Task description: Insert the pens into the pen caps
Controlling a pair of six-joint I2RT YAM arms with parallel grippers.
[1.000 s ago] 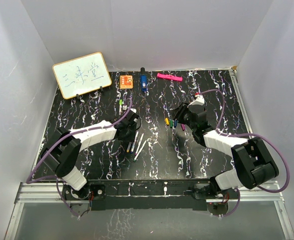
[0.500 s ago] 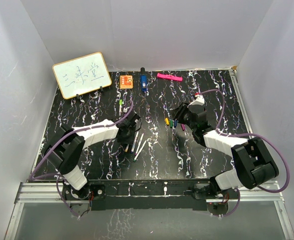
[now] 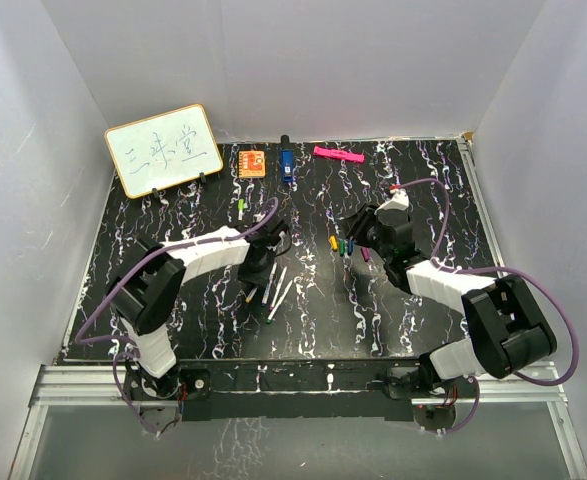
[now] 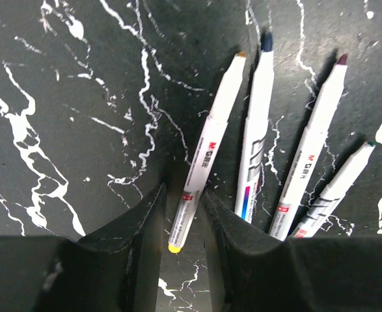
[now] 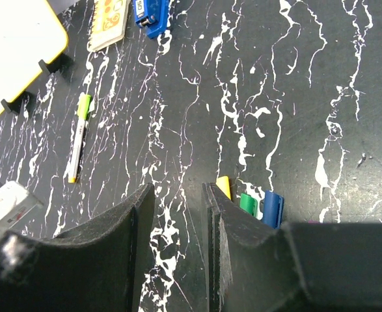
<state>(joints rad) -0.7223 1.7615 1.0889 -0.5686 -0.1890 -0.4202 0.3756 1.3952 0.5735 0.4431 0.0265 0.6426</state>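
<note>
The left pincer (image 4: 184,192) sits low on the table (image 4: 80,97) with its two black fingers close on either side of a white pen (image 4: 210,130). The pen's yellow end lies between them, but I cannot tell whether they already pinch it or only flank it. Just outside one finger, three other pens (image 4: 256,130) lie fanned on the table, their coloured tips pointing away from the pincer (dark blue, dark red, green). The right pincer (image 5: 176,195) hangs released over the bare table, fingers apart with nothing between them. The caps (image 5: 246,203) lie right beside the outer face of one finger: yellow nearest, then green, then blue. Farther out on the opposite side lies a capped pen (image 5: 78,140) with a green top, and beyond it a whiteboard (image 5: 15,45), an orange block (image 5: 109,19) and a blue block (image 5: 150,13).
</note>
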